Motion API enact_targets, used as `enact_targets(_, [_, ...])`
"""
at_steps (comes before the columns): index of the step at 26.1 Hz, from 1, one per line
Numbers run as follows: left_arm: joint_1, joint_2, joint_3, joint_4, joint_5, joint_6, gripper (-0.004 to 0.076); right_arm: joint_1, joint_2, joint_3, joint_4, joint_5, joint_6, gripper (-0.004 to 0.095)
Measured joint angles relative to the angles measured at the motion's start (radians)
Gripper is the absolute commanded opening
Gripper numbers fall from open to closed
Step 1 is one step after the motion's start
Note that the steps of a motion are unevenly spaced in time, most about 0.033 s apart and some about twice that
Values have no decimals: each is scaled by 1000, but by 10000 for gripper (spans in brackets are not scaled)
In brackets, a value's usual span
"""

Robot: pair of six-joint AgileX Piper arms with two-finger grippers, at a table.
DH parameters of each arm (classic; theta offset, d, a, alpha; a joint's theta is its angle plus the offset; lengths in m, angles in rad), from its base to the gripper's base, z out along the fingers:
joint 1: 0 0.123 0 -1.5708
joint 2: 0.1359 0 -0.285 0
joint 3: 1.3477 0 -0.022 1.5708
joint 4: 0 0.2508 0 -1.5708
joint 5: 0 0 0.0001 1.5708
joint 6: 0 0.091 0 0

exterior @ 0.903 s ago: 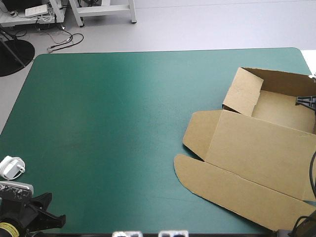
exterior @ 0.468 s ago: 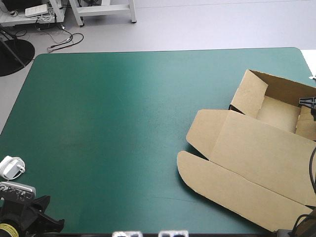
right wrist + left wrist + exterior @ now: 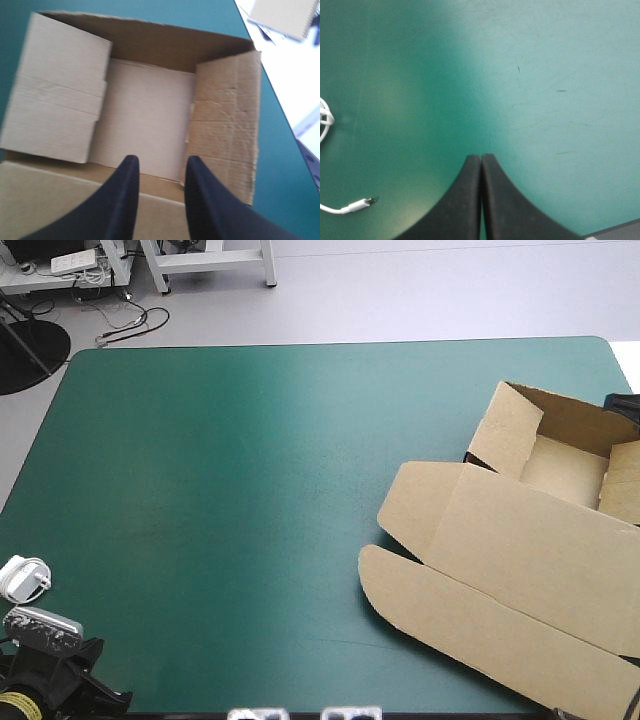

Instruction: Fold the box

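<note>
The brown box [image 3: 520, 550] lies at the table's right side. Its far part forms an open tray [image 3: 145, 115] with the back wall up and two side flaps leaning inward, and its lid [image 3: 540, 540] lies flat toward the front edge. My right gripper [image 3: 162, 161] hovers open over the tray's near wall with nothing between its fingers. In the high view only a dark bit of it [image 3: 620, 402] shows at the right edge, behind the tray. My left gripper [image 3: 481, 158] is shut and empty over bare teal-green cover at the front left corner, far from the box.
A white charger with a coiled cable [image 3: 22, 578] lies near the left gripper at the table's left edge, and its plug end [image 3: 361, 203] rests beside the fingers. The box sits close to the table's right edge [image 3: 280, 115]. The wide teal-green cover [image 3: 250, 490] stretches left of the box.
Earlier the right gripper was inside the tray while the box slid right and its right side flap rose. Now the gripper has pulled back out. The left arm has sunk slightly.
</note>
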Motion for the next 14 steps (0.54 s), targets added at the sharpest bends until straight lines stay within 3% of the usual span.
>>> enact_targets(2, [0,0,14,0,0,1,-10,36,-67,9,41,2,-8,-19])
enact_targets(9, [0,0,54,-26,-10,11,-10,251,-307,238,102,9,-36,-19])
enact_targets(14, [0,0,62,-32,-64,11,-10,280,-573,586,88,7,-73,-20])
